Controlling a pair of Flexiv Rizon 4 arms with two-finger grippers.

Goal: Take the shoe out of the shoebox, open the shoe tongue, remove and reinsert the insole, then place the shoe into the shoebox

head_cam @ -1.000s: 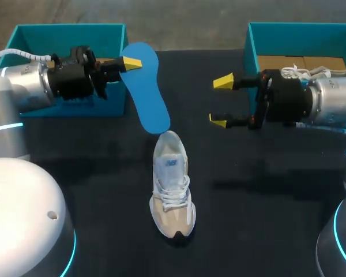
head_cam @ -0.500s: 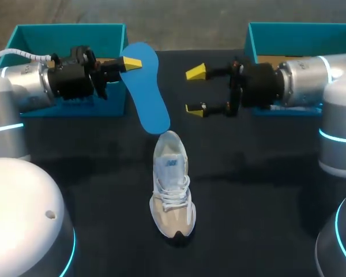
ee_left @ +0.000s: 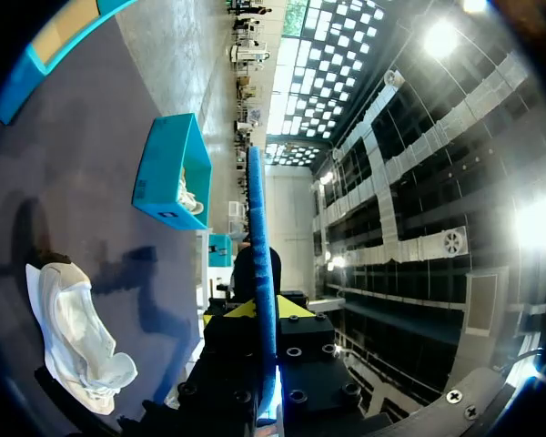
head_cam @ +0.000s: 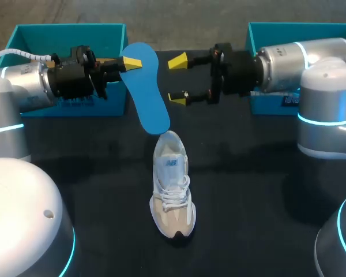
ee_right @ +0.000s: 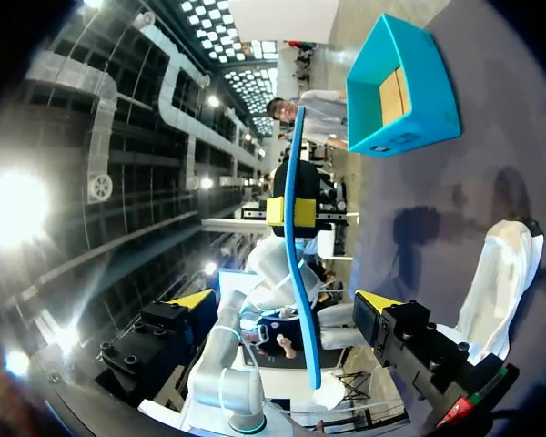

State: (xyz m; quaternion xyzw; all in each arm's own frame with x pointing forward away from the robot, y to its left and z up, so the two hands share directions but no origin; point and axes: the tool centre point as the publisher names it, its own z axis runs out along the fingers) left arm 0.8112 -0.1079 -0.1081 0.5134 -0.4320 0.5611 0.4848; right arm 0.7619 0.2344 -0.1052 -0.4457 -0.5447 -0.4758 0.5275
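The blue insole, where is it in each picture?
Head view: blue insole hangs slanted from the left tool, tip by the white shoe heel.
Left wrist view: blue insole edge-on, pinched in the left tool.
Right wrist view: blue insole edge-on, ahead of the open right tool.
Shared landmark: the white shoe.

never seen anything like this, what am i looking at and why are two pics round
These are two robot arms at a table. The ordinary picture looks down from above and behind them; each round one comes from a camera on one arm's wrist, looking along its yellow-tipped jaws. A white shoe stands on the table; a left teal box and right teal box sit at its far edge. The left jaws are shut on a blue insole, its lower end near the shoe's heel. The right jaws stand open beside it, holding nothing.
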